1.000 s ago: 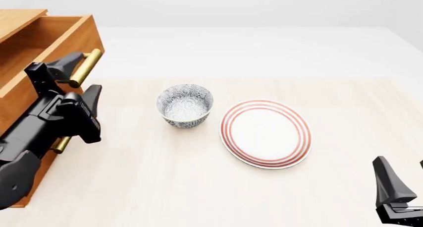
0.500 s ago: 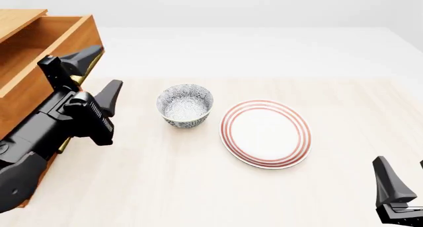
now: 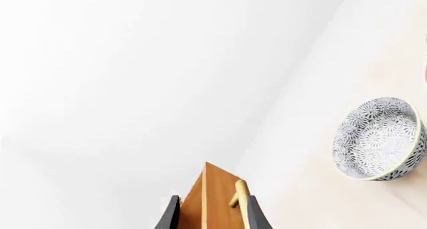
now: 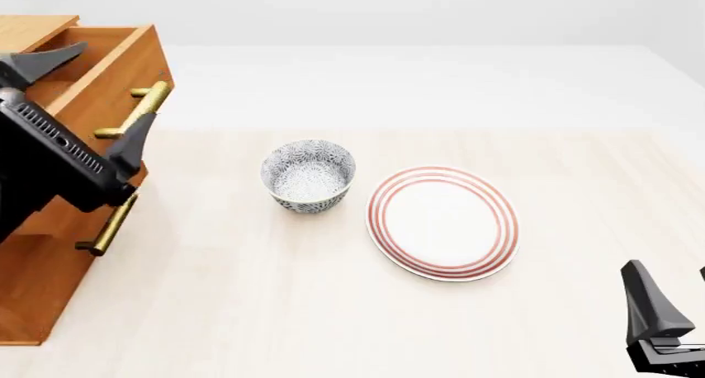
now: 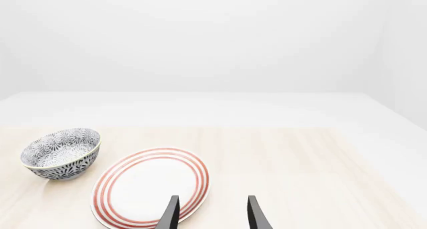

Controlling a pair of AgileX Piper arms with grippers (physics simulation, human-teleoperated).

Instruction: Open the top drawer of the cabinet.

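The cabinet [image 4: 33,262] stands at the table's left edge. Its top drawer [image 4: 105,73] is pulled out, and its brass handle [image 4: 140,108] is free. My left gripper [image 4: 111,89] is open and empty, raised in front of the open drawer; its fingers [image 4: 132,147] straddle the drawer front without touching the handle. In the left wrist view the drawer front [image 3: 217,204] and handle [image 3: 240,199] lie between the open fingers [image 3: 257,216]. My right gripper [image 4: 669,271] is open and empty at the near right corner; it also shows in the right wrist view [image 5: 212,214].
A patterned bowl [image 4: 309,175] sits right of the cabinet, and a red-ringed plate [image 4: 443,221] lies right of the bowl. A lower drawer's brass handle [image 4: 111,225] sticks out below the top drawer. The bowl [image 5: 61,153] and plate [image 5: 150,189] also show in the right wrist view.
My left gripper has risen and swung back to the left, away from the handles. The top drawer stays pulled out. The right arm has not moved.
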